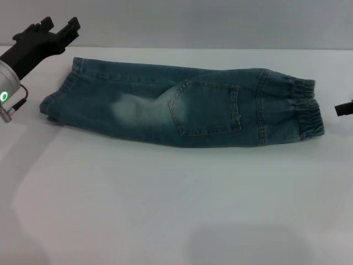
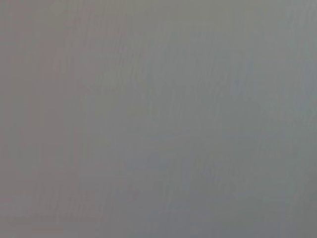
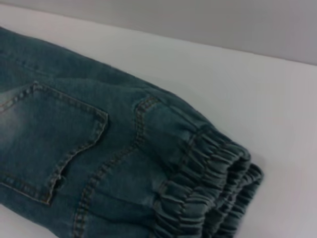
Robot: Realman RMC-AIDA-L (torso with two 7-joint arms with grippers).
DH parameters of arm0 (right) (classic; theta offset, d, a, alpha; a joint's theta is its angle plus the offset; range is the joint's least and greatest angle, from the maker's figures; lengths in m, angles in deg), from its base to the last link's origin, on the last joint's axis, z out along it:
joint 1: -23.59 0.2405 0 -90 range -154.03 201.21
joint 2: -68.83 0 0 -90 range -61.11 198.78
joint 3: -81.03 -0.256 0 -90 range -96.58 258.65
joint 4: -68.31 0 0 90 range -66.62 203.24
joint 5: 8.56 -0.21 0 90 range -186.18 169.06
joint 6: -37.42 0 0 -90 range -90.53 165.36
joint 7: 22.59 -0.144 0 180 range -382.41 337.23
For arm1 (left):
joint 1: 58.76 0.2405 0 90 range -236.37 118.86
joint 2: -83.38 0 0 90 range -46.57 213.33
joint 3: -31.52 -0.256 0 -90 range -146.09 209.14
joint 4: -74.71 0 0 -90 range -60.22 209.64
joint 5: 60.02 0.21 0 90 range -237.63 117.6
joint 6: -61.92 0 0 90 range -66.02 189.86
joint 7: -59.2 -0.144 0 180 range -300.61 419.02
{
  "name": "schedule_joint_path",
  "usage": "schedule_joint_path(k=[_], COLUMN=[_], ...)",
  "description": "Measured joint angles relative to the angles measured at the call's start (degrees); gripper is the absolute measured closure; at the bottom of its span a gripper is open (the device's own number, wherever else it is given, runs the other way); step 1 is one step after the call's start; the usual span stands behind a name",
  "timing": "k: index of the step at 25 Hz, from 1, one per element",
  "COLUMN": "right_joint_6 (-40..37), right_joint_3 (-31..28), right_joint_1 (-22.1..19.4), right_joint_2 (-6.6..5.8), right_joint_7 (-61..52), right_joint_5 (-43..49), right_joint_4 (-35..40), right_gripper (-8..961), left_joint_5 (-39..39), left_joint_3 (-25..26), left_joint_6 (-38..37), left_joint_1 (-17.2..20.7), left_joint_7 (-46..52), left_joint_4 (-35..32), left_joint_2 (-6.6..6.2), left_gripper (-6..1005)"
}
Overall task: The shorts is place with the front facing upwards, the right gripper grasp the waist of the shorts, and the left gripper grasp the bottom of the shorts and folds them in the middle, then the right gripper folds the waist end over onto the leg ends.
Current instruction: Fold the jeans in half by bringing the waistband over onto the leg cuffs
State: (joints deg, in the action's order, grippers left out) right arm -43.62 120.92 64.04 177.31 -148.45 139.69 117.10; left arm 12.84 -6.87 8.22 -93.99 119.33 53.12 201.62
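The shorts (image 1: 182, 110) lie already folded lengthwise on the white table (image 1: 176, 210), a back pocket (image 1: 207, 107) uppermost, the waistband (image 1: 306, 113) toward my right and the leg ends (image 1: 58, 96) toward my left. I judge the denim soft but weighty, limp enough to sag from a single pinch, so I should bite through both layers of the thick ruched elastic. My left gripper (image 1: 58, 28) hangs above the table beyond the hems, jaws apart and holding nothing. My right gripper (image 1: 345, 109) shows only as a black sliver off the waistband; I cannot tell its jaws. The right wrist view shows the doubled gathers (image 3: 218, 198) closely, which the head view flattens. The left wrist view shows only blank grey.
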Motion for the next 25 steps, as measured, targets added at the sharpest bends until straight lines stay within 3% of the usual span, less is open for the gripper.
schedule_joint_path(k=[11, 20, 25], right_joint_6=[5.6, 10.8, 11.5], right_joint_3=[4.4, 7.1, 7.1], right_joint_1=[2.1, 2.4, 2.6], right_joint_2=[2.27, 5.19, 5.35], right_joint_7=[0.3, 1.6, 1.9], right_joint_5=[0.4, 0.2, 0.0], right_joint_4=[-6.7, -7.6, -7.7], right_gripper=[467, 473, 477], left_joint_5=[-3.9, -4.4, -4.4], left_joint_3=[0.0, -0.1, -0.1], left_joint_6=[-3.1, -3.7, -3.7], left_joint_1=[1.0, 1.0, 1.1], left_joint_7=[-3.1, -3.5, -3.5], left_joint_4=[3.0, 3.7, 3.8], left_joint_2=[0.07, 0.05, 0.05], left_gripper=[293, 293, 293])
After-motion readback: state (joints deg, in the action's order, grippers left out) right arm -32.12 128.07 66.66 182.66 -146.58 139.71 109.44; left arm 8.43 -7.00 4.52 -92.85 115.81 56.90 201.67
